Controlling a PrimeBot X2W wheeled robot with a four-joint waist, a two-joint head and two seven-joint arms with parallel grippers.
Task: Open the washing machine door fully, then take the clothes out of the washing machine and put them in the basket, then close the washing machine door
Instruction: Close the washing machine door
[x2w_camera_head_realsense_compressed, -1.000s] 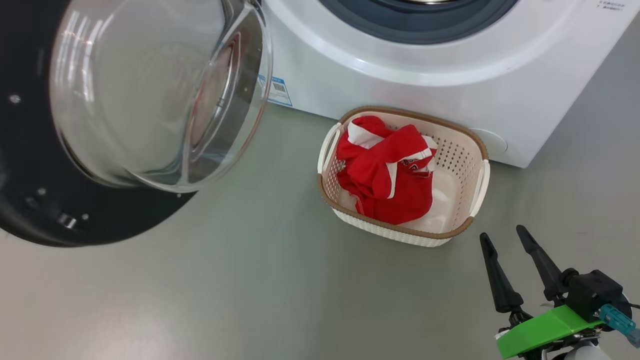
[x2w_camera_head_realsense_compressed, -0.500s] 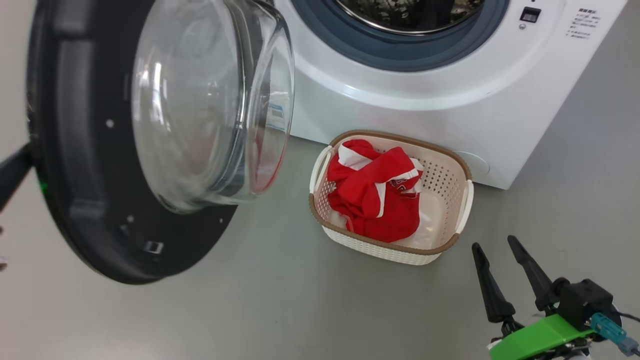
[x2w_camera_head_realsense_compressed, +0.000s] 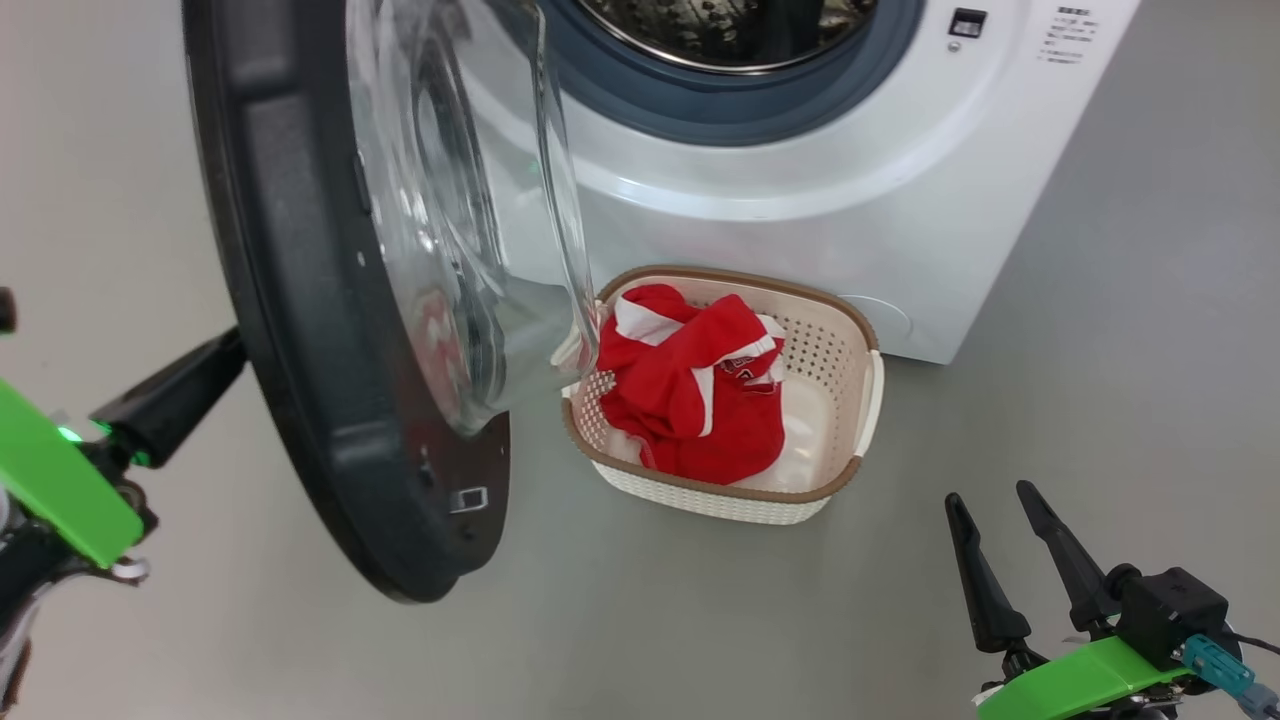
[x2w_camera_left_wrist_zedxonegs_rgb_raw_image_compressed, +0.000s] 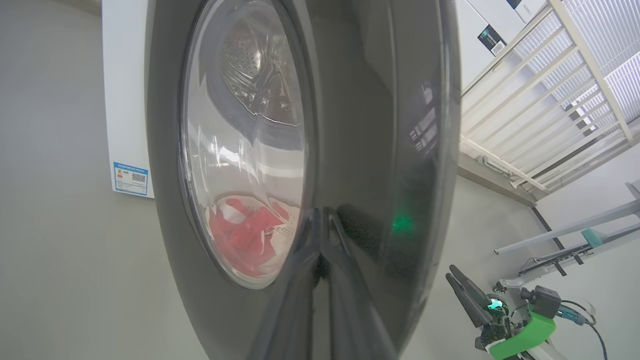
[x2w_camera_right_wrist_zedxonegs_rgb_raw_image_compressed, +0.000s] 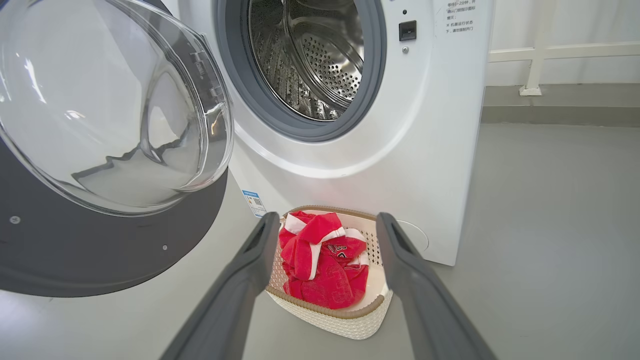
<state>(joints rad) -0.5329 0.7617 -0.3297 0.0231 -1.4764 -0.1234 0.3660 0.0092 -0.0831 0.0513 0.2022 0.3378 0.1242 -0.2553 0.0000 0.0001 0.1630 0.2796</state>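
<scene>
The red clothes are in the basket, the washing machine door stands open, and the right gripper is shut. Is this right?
One point is wrong: the right gripper is open, its two fingers wide apart in the right wrist view. The clothes are in the basket and the washing machine door stands open.

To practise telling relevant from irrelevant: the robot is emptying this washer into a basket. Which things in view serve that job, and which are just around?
Job: washing machine door, washing machine, clothes, basket.
Just around: white railing, grey floor.
</scene>
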